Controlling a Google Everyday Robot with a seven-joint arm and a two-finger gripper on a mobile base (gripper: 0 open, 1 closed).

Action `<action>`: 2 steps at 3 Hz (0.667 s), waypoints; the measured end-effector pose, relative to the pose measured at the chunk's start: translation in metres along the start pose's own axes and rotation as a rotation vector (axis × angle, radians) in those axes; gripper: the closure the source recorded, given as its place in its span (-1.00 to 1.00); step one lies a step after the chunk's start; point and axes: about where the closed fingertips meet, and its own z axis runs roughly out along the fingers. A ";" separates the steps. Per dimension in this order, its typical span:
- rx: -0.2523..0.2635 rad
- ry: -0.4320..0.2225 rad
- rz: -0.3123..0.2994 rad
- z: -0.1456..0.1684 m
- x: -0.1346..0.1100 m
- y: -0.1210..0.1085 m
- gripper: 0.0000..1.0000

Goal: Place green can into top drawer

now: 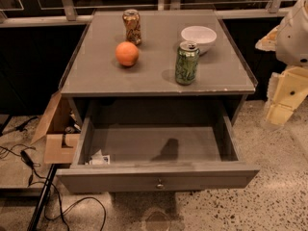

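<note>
Green can (186, 63) stands upright on desk (144, 78), well left of gripper (281, 102) at right edge; grip state: open, empty. Top drawer (159, 179) open below. Risk: off-centre contact topples slim can toward bowl (198, 36).

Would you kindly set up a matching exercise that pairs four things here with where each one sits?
Things: 1 green can; 2 orange; 3 white bowl; 4 end effector.
Places: A at the right edge of the view, beside the cabinet; B just behind the green can; C cabinet top, front right, above the open top drawer; D in front of the brown-gold can.
Pairs: 1-C; 2-D; 3-B; 4-A.
</note>
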 end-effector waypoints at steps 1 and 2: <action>0.000 0.000 0.000 0.000 0.000 0.000 -1.00; 0.035 -0.030 0.030 0.000 -0.002 -0.008 -1.00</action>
